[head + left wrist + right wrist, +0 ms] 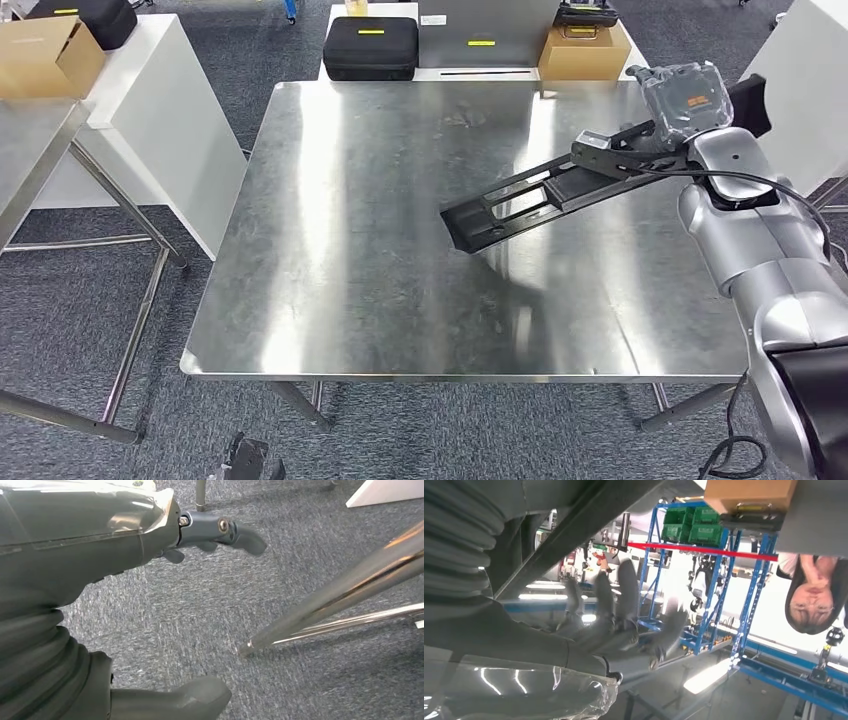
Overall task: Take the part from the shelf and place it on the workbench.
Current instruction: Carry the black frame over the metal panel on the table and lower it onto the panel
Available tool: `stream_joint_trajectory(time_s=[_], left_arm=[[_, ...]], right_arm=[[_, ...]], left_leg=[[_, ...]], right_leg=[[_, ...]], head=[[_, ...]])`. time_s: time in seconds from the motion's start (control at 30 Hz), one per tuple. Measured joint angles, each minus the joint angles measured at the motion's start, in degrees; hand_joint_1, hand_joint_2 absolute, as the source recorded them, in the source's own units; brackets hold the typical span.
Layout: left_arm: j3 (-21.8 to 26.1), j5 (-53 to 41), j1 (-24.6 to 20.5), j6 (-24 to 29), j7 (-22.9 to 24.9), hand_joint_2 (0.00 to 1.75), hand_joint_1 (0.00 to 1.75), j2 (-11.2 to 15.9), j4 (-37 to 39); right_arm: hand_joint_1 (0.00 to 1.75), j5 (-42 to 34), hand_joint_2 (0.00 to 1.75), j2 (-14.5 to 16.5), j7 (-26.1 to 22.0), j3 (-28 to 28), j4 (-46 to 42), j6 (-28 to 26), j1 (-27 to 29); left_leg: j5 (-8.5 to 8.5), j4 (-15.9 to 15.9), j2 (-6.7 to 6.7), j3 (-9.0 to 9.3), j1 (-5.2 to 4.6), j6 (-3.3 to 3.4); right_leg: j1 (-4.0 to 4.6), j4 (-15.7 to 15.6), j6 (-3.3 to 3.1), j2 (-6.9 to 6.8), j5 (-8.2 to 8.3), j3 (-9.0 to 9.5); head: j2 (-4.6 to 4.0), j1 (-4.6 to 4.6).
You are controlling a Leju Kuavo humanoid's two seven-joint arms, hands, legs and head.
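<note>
Silver right arm [770, 250] reaching up from the lower right corner in smooth rounded segments, with a black cable looping over its wrist. Ahead of it, right hand [655, 140] open by the near end of the part [540, 195]: long, flat, black, slotted like a rail, slanting down and leftward over the table [350, 250], far tip low above the sheet or just touching; cannot tell which. Seen from the right wrist, grey fingers [624, 600] spread beside the dark bar [574, 525]. Tabletop of brushed steel, scuffed and glossy, reflecting ceiling light in broad bands, standing on thin metal legs over speckled grey carpet [80, 300].

Beyond the far edge, black zip case [371, 47] with a yellow label, grey panel, and cardboard box [585, 52] on a white bench. Another cardboard box [45, 55] at upper left, beside a second steel table. Left hand [200, 535] hanging over carpet near a chrome table leg [340, 600], fingers apart, holding nothing. Upside down in the right wrist view: blue racking [724, 580] with green crates and a person [814, 595].
</note>
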Motion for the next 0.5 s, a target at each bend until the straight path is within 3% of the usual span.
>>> stream_joint_trajectory(time_s=[0.1,0.13,0.2,0.27,0.3,0.37,0.4,0.43,0.5], left_arm=[[0.06,0.11,-0.01,0.55,0.30,0.00,0.00,-0.02,0.00],[0.14,0.18,-0.02,0.73,0.35,0.00,0.00,-0.01,-0.01],[0.44,0.30,-0.01,0.84,0.37,0.00,0.00,0.01,-0.01],[0.68,0.34,0.12,0.78,0.36,0.00,0.00,-0.03,0.00],[0.74,0.34,0.18,0.75,0.36,0.00,0.00,-0.04,0.00],[0.85,0.35,0.23,0.68,0.33,0.00,0.00,-0.05,0.00],[0.91,0.38,0.22,0.63,0.32,0.00,0.00,-0.04,0.00],[0.95,0.41,0.23,0.55,0.29,0.00,0.00,-0.02,0.00],[1.01,0.48,0.28,0.25,0.20,0.00,0.00,-0.01,0.00]], right_arm=[[0.00,-0.06,0.00,-0.33,0.05,-0.13,0.43,0.00,0.12],[0.00,-0.16,0.00,-0.48,0.13,-0.22,0.62,0.00,0.15],[0.00,-0.35,0.00,-0.79,0.39,-0.37,1.23,-0.04,0.47],[0.00,-0.39,0.00,-1.04,0.65,-0.44,1.83,-0.15,1.26],[0.00,-0.38,0.00,-1.11,0.72,-0.45,2.06,-0.22,1.64],[0.00,-0.36,0.00,-1.18,0.77,-0.45,2.40,-0.33,1.99],[0.00,-0.37,0.00,-1.18,0.78,-0.46,2.54,-0.39,1.99],[0.00,-0.42,0.00,-1.20,0.79,-0.49,2.66,-0.45,2.02],[0.00,-0.61,0.00,-1.33,0.80,-0.57,3.02,-0.52,2.35]], left_leg=[[0.81,-1.66,0.14,1.05,0.12,0.93],[1.12,-2.25,0.17,1.46,0.23,1.20],[1.25,-2.50,0.06,1.67,0.23,1.46],[1.17,-2.43,-0.11,1.68,0.21,1.43],[1.10,-2.34,-0.18,1.68,0.22,1.37],[0.73,-1.82,-0.24,1.63,0.21,1.04],[0.40,-1.33,-0.27,1.47,0.09,0.75],[0.09,-0.86,-0.28,1.31,-0.04,0.46],[-0.26,-0.34,-0.31,1.04,-0.25,0.09]], right_leg=[[0.20,1.02,0.58,-0.23,-0.80,-0.50],[0.29,3.24,0.42,-0.33,-1.91,-1.53],[0.23,10.94,-0.07,-0.41,-5.04,-5.30],[0.25,16.13,0.21,-0.41,-6.45,-8.20],[0.24,15.33,0.64,-0.42,-5.75,-7.97],[0.01,7.86,1.61,-0.58,-2.54,-4.42],[0.02,3.99,1.79,-0.65,-1.09,-2.37],[-0.01,1.37,1.68,-0.71,-0.17,-1.00],[0.17,0.13,1.07,-0.69,0.26,-0.25]], head=[[0.00,0.06],[0.00,0.12],[0.00,0.20],[0.00,0.27],[0.00,0.29],[0.00,0.30],[0.00,0.31],[0.00,0.28],[0.00,0.28]])
